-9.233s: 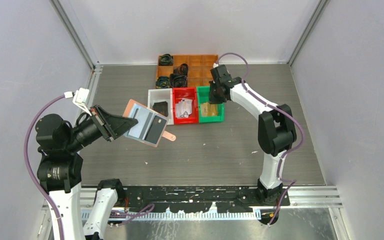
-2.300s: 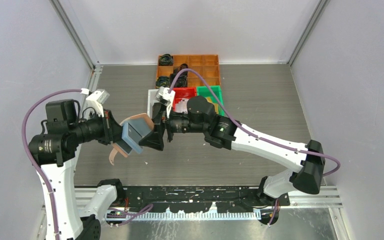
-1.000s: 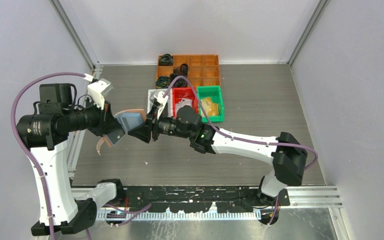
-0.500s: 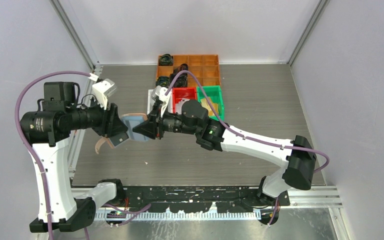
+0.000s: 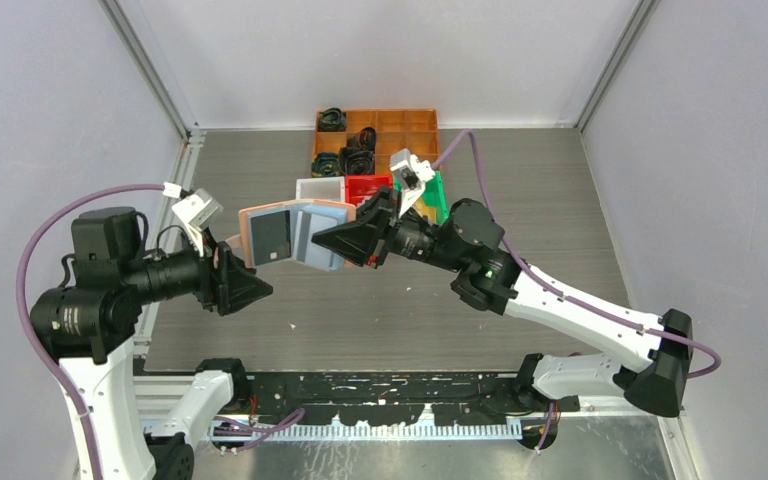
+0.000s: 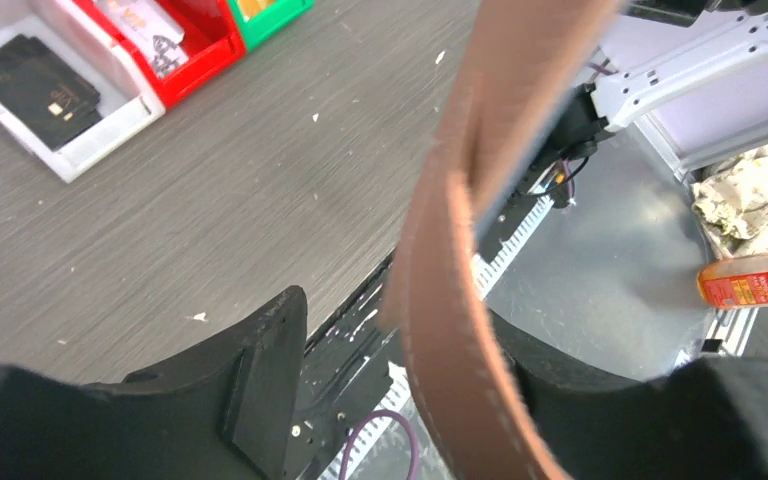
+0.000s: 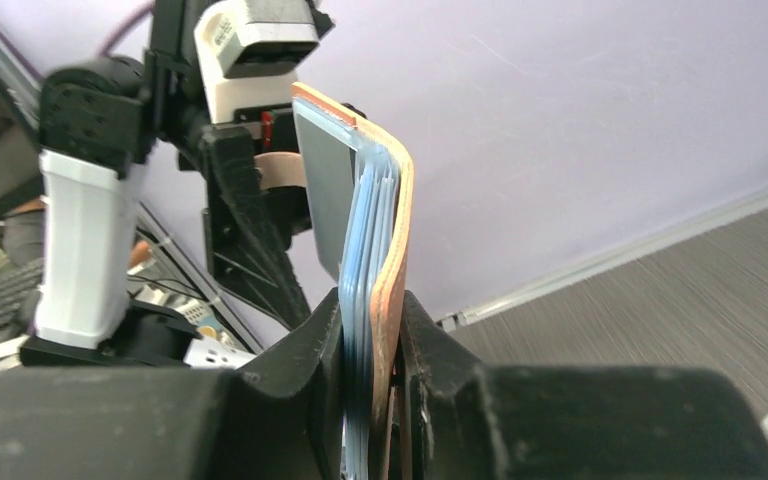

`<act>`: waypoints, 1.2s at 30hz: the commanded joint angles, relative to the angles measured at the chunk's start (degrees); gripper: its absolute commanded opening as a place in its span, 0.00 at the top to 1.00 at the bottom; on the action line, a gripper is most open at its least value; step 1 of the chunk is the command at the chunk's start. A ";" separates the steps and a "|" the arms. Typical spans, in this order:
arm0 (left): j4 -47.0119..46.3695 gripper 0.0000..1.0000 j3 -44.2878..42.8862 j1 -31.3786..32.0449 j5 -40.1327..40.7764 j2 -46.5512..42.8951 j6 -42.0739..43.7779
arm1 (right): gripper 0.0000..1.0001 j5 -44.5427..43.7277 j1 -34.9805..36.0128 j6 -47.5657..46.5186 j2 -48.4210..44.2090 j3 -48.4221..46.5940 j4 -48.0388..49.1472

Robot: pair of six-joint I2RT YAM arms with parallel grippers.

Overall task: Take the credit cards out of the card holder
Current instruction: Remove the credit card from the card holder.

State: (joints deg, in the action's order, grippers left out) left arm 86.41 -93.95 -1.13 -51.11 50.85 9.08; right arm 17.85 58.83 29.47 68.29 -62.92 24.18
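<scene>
Grey wood-grain tabletop [image 5: 560, 230] inside a pale lilac booth, with a row of small plastic bins at the back: white bin [image 5: 320, 189], red bin [image 5: 366, 184], green bin [image 5: 434, 196], and an orange divided tray [image 5: 400, 135] behind them holding black coiled bundles [image 5: 357, 160].

So the card holder [image 5: 293, 234] was up in the air between the two arms, well above the tabletop, opened flat with its grey-blue pocket face toward the top camera. The right pincer [image 5: 343, 241] was clamped on its right edge; the right wrist view showed both fingers squeezed around the tan leather and the stacked pocket layers. The left pincer [image 5: 245, 287] sat at the lower-left corner, and in its wrist view the tan strap hung between fingers that stood apart, so I'd say it wasn't gripping anything.

My read: this looked like a regrasp step, with the holder passed to the right arm so the left could go pick. Several black cards [image 6: 39, 88] already lay in the white bin, and the red and green bins had stuff in them I couldn't make out. Whether a card was left in the pockets, I honestly couldn't tell; a dark rectangle on the left panel might be one.

Next move would need the left pincer to pinch an exposed card edge and slide it straight along the slot while the right held firm.

Material-wise: the holder was soft, floppy and slightly bowed, stitched at the edges, while the cards were thin, stiff and slick.
</scene>
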 commanded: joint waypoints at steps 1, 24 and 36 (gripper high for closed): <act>-13.48 0.45 2.54 0.16 -4.92 -1.96 -11.75 | 0.99 0.20 0.32 3.70 -2.18 0.87 6.42; -40.97 0.76 9.09 0.16 0.61 -11.39 -36.30 | 0.99 1.70 0.30 16.08 0.15 2.05 16.25; -47.46 0.59 12.41 0.16 -1.86 -12.08 -42.21 | 0.99 1.00 0.30 21.18 2.22 3.32 21.97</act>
State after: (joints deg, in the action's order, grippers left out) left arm 46.02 -82.89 -1.13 -51.70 39.40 -29.39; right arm 19.59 59.02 48.31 71.40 -59.13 38.30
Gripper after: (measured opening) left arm 0.408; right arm 0.251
